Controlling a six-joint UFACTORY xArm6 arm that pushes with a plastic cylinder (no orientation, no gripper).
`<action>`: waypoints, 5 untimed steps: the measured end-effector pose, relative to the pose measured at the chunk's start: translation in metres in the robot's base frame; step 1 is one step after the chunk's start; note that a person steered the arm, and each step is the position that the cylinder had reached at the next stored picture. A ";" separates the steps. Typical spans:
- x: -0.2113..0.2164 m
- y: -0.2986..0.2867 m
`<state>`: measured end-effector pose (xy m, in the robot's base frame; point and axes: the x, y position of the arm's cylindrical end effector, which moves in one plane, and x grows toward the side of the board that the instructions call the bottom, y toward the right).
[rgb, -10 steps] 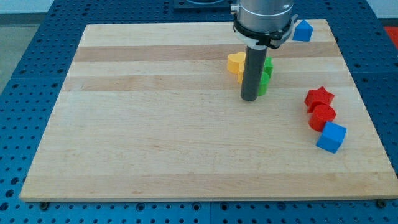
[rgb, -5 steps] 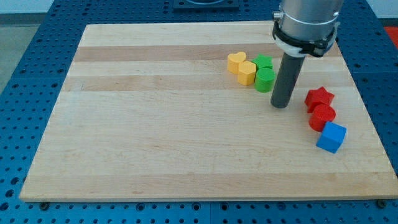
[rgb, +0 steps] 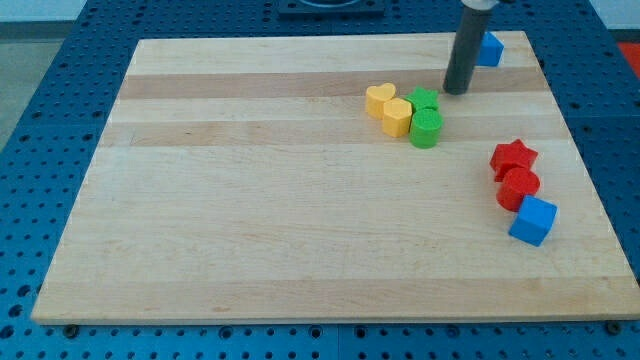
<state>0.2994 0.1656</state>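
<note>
My tip (rgb: 457, 92) is moving, approx at 2 o'clock of the green star block (rgb: 424, 100), not touching; no fingers fitted, so no open/closed state.

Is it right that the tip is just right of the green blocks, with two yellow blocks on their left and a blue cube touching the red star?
Not quite. The camera view shows the blue cube touching the red cylinder, not the red star. The rest holds: my tip, green blocks, yellow blocks.

A lab bench: wooden board (rgb: 300, 200) on blue perforated table (rgb: 60, 120).
</note>
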 end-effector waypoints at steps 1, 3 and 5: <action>-0.037 -0.006; -0.091 0.002; -0.097 0.061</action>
